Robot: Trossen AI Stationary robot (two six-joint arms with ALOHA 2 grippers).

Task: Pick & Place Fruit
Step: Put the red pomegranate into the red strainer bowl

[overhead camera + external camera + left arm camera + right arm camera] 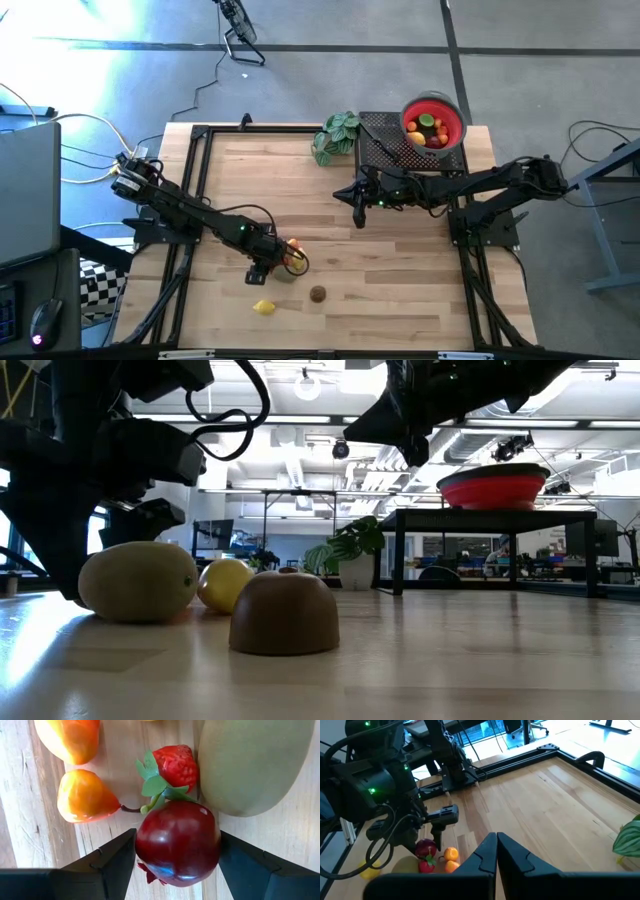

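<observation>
The left gripper (177, 857) was low over the wooden tabletop (400, 270), near its front-left part, with its 2 fingers (107, 865) set on either side of a dark red pomegranate (177, 842) and touching its flanks. The pomegranate appeared to sit on the tabletop, though whether it was just clear of the wood could not be told. Pressed against it lay a red strawberry (176, 766) with green leaves, and touching that a large olive-green fruit (250, 762). 2 orange fruits (85, 796) lay just beside the cluster.

From above, this cluster (292, 258) sat at the tip of the left arm. Nearer the front edge, a yellow lemon (263, 307) and a brown rounded fruit (318, 294) lay apart from each other and from the cluster.

The right gripper (496, 851) hung above the middle of the tabletop, well apart from the fruit, its fingers pressed together and holding nothing.

At the far right corner a red bowl (452, 110) stood on a dark raised stand (385, 135) and held several more small fruits (428, 132). A green leafy plant (335, 136) stood just beside the stand.
</observation>
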